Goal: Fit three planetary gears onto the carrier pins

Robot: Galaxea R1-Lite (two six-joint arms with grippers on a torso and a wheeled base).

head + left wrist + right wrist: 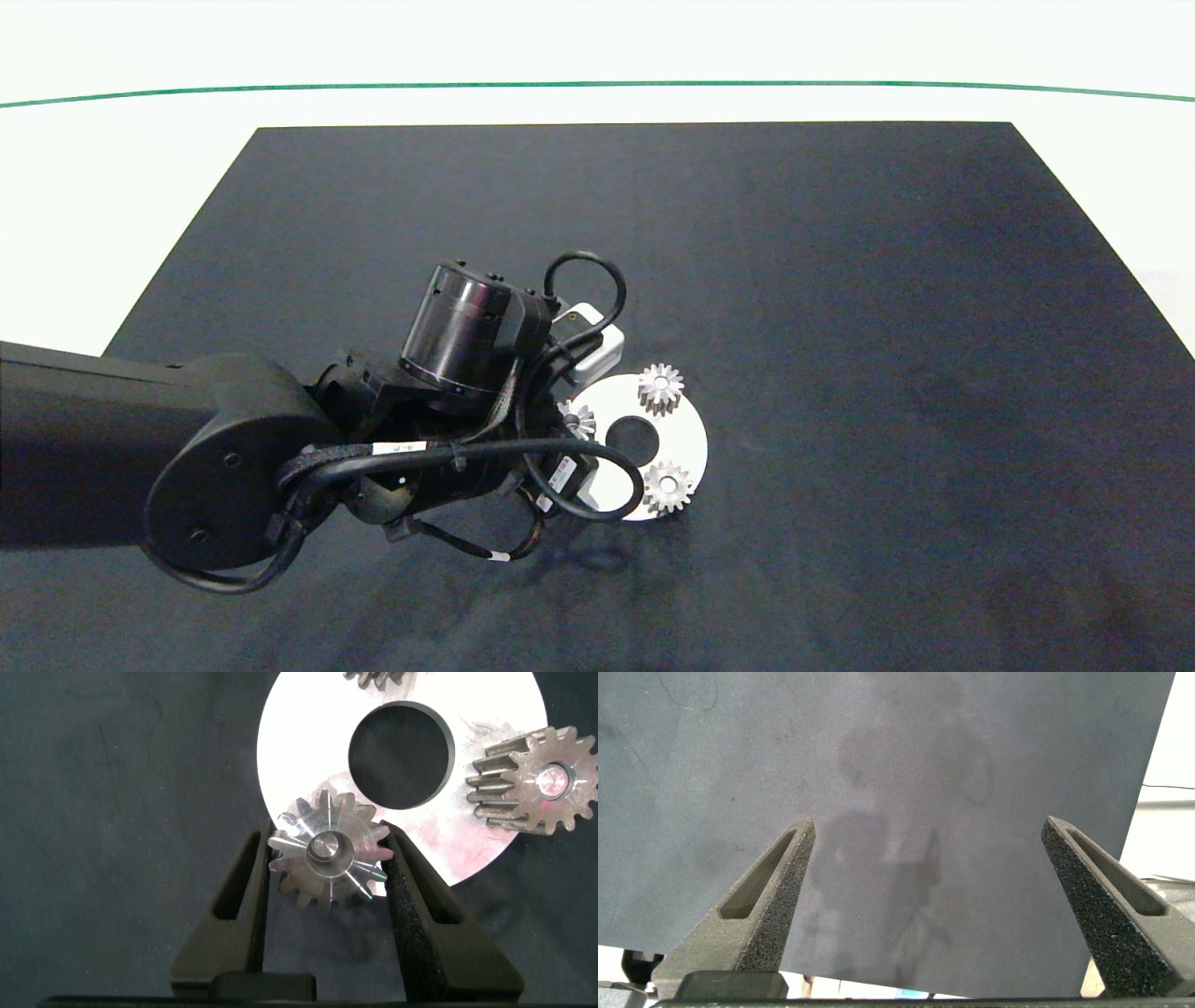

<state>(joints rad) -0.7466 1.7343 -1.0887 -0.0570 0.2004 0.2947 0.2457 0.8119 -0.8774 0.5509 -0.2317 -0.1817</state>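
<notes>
The third planetary gear (327,852) is pinched by the left gripper (326,873) over its carrier pin (328,847) on the white disc's (505,700) left edge. If it's let go while tilted, it could get jammed or knocked off. The right gripper (929,891) is parked, fingers spread wide.

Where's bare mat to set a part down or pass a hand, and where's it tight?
Free: the black mat right of the white disc and the far half beyond it. Crowded: the disc's left edge, where the left gripper grips a gear, and the arm covers the near-left mat.
</notes>
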